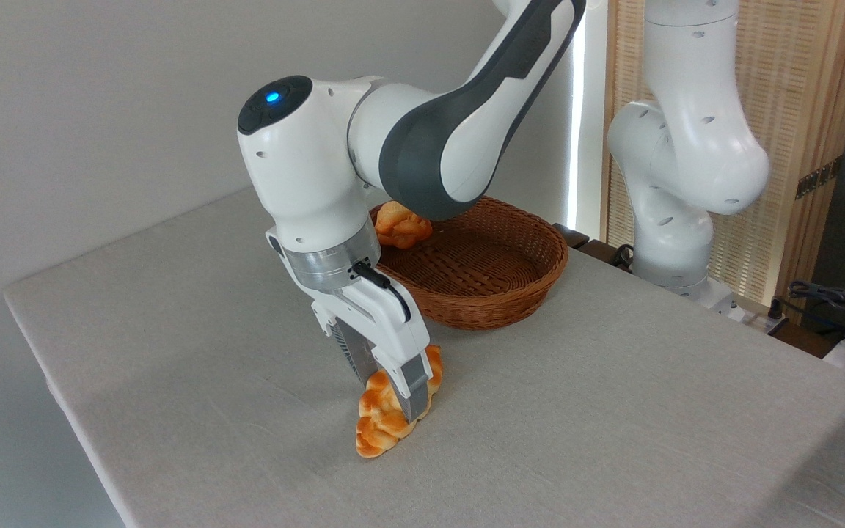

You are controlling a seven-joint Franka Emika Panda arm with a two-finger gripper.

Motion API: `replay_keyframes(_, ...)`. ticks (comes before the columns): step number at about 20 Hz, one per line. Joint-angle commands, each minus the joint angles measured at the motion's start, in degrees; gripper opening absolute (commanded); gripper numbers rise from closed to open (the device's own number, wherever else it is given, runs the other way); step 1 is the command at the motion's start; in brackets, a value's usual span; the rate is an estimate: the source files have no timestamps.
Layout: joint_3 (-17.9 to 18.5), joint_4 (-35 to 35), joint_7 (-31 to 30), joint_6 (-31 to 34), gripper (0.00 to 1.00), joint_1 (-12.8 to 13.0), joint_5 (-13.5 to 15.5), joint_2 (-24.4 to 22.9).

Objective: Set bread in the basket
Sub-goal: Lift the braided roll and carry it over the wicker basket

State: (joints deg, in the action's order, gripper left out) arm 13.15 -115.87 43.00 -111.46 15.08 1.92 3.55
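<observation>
I see my gripper (392,389) straddling the bread (392,411), low centre frame on the table (613,411), its long axis pointing upper right toward the basket (521,304) just beyond.

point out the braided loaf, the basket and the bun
braided loaf (377,431): fixed camera, on its lower end, below the finger.
basket (499,314): fixed camera, on the near outer wall.
bun (399,224): fixed camera, on its top, at the basket's back left.
</observation>
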Motion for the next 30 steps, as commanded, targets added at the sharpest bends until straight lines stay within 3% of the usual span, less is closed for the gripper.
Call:
replay_keyframes(1,0.4,0.0,1.6,0.1,0.32,-0.1,-0.2,-0.2)
replay_keyframes(11,0.5,0.4,1.6,0.2,0.32,-0.2,-0.2,-0.7)
replay_keyframes(16,0.5,3.1,1.7,2.2,0.32,-0.3,0.5,-4.5)
replay_keyframes(24,-0.5,6.2,1.7,12.4,0.34,0.6,4.3,-10.9)
replay_keyframes(26,-0.4,6.1,1.0,14.7,0.34,2.4,6.1,-13.1)
replay_keyframes(30,-0.4,5.8,-2.2,21.1,0.36,6.3,6.2,-15.5)
